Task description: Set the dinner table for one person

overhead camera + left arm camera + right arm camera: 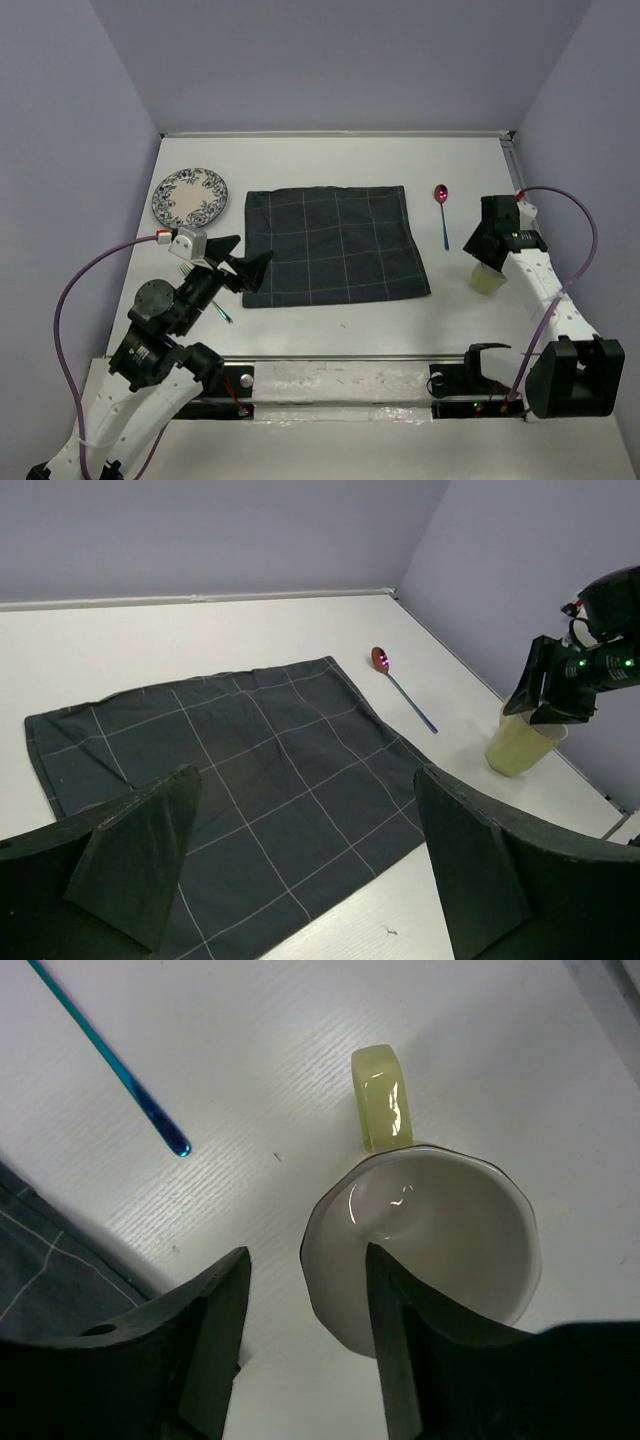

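Lavender walls close in a white bench [330,160] that spans the whole scene and carries everything. Toward its far left corner lies a blue-patterned plate [190,196], well apart from the other things. Nearer the front, the left end effector [246,258] hangs above the bench with its fingers spread wide and nothing between them, pointing toward the left edge of a dark navy cloth [335,245]. A slim green utensil [224,313] lies on the bench under that arm, mostly hidden. The cloth, crossed by thin pale grid lines, lies flat in the middle. Just right of it lies a spoon [442,212], its pink bowl at the far end and its blue handle toward the front. Further right a pale yellow cup [430,1230] stands upright, its handle turned away from the right end effector [306,1253]. That one's fingers stand apart astride the cup's rim, one outside, one over the inside; whether either touches the wall cannot be told.
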Action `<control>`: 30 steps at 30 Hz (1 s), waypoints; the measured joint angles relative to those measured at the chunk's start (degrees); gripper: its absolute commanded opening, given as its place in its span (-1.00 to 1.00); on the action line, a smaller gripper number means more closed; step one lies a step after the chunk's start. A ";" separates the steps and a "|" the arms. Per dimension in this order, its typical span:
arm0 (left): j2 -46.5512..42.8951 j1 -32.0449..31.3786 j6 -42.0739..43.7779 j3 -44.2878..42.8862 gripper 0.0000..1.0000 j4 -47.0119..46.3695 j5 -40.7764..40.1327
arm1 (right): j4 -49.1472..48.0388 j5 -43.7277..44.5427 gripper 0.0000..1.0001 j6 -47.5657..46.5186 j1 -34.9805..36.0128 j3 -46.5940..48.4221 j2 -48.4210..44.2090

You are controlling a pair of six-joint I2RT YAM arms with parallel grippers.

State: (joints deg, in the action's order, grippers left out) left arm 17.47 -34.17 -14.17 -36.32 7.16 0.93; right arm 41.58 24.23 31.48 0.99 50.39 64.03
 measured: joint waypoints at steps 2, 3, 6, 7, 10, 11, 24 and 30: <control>0.00 -0.02 0.02 0.00 0.98 0.00 -0.02 | -1.42 -1.36 -0.25 0.02 -0.68 -1.29 1.53; 0.00 -0.02 0.02 0.02 0.98 0.00 -0.07 | -1.84 -1.79 -0.44 -0.15 -0.76 -1.73 2.10; 0.00 -0.02 0.02 0.02 0.98 0.00 -0.13 | -3.02 -2.27 -1.00 -0.70 -1.01 -2.56 4.17; 0.00 -0.02 0.04 0.02 0.98 0.00 -0.13 | -3.32 -1.66 -1.00 -0.33 -1.01 -2.49 4.17; 0.00 -0.02 0.07 0.02 0.98 0.00 -0.72 | -2.54 -1.07 -1.00 -1.75 -1.03 -2.05 2.78; 0.00 -0.02 0.09 0.04 0.98 0.00 -1.07 | -1.88 -0.79 -1.00 -2.40 -1.03 -1.42 2.38; 3.54 1.97 0.15 0.24 0.98 0.13 -1.99 | -4.22 2.12 -1.00 -12.11 24.00 30.40 17.68; 5.40 2.40 0.15 0.24 0.98 0.42 -2.38 | -6.78 -4.11 -1.00 -19.67 28.39 43.39 38.18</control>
State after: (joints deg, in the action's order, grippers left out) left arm 22.87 -31.77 -14.02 -36.07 7.57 -1.45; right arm 34.81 20.12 11.81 29.39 93.78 102.21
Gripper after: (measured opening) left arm 0.989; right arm 0.086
